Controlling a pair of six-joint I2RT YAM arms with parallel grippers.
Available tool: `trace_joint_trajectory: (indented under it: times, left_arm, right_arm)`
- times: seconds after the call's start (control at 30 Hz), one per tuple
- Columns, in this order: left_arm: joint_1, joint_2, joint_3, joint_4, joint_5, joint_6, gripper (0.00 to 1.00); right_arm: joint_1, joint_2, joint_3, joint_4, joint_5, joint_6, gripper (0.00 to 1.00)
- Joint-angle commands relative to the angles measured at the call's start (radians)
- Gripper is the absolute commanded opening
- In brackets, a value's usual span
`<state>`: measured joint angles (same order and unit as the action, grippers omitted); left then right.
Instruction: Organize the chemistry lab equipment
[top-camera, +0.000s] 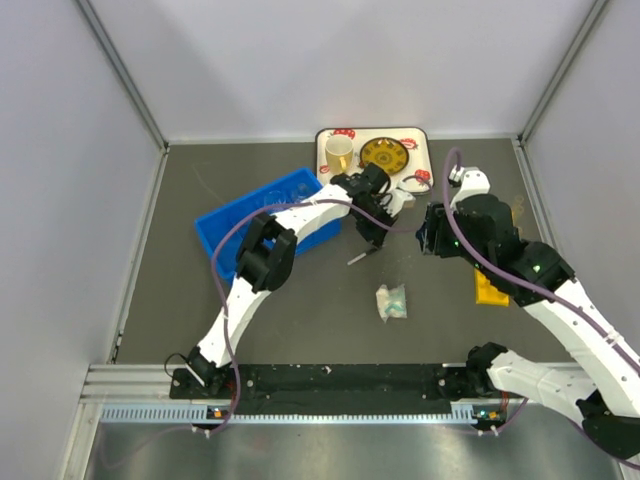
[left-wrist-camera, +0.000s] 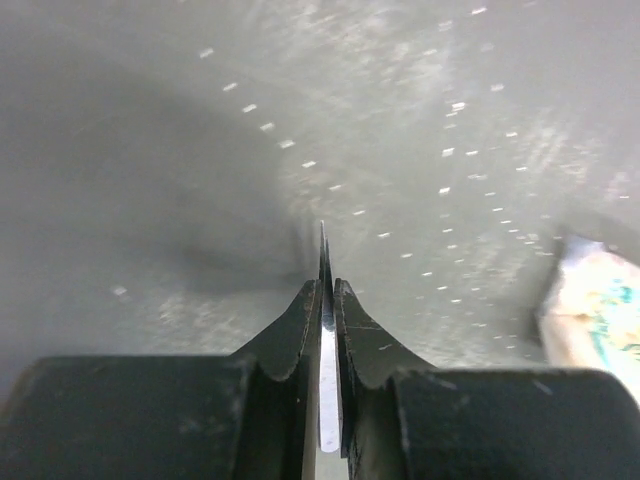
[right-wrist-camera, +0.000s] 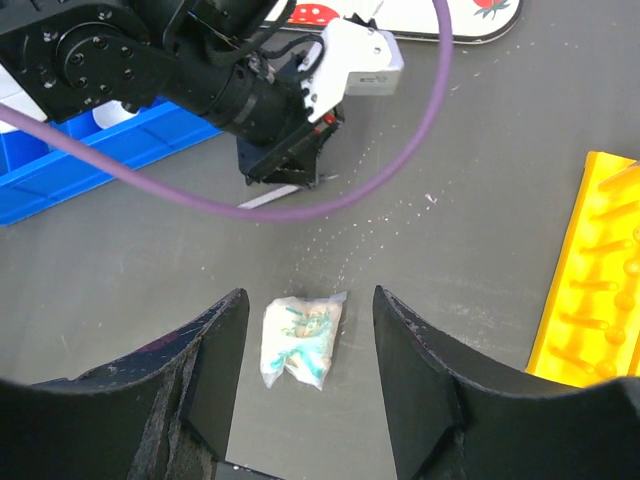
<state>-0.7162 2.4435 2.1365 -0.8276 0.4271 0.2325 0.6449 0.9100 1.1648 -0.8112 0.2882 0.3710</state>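
Observation:
My left gripper (left-wrist-camera: 328, 285) is shut on a thin metal tool (left-wrist-camera: 329, 360), which runs up between its pads and pokes out past the tips. From above, that gripper (top-camera: 368, 238) points down at the grey table's middle, and the tool's end (top-camera: 357, 258) slants out below it. In the right wrist view the tool (right-wrist-camera: 268, 199) lies low under the left gripper (right-wrist-camera: 290, 165). A white-and-teal packet (top-camera: 391, 302) lies on the table nearer the arms. My right gripper (right-wrist-camera: 310, 292) hangs open above the packet (right-wrist-camera: 300, 342), apart from it.
A blue bin (top-camera: 262, 222) sits left of the left gripper. At the back, a white strawberry-print tray (top-camera: 420, 140) carries a yellow mug (top-camera: 339, 152) and a yellow patterned plate (top-camera: 384, 155). A yellow pegged rack (right-wrist-camera: 590, 290) lies to the right.

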Motion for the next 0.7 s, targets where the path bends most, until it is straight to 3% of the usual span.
trace_joint_trajectory:
  times: [0.0,0.17,0.67]
  left_arm:
    - [-0.038,-0.041,0.063,-0.005,0.102,-0.027,0.10]
    - [-0.052,-0.107,0.062,0.016,0.098,-0.070,0.00]
    - [-0.005,-0.406,0.008,-0.097,-0.197,-0.193,0.00]
  right_arm:
    - [-0.005,-0.028,0.007,0.004,0.000,0.013,0.53]
    - [-0.005,-0.042,0.010,-0.005,0.006,0.009,0.53]
    - [-0.007,-0.079,0.042,-0.014,0.008,0.008,0.53]
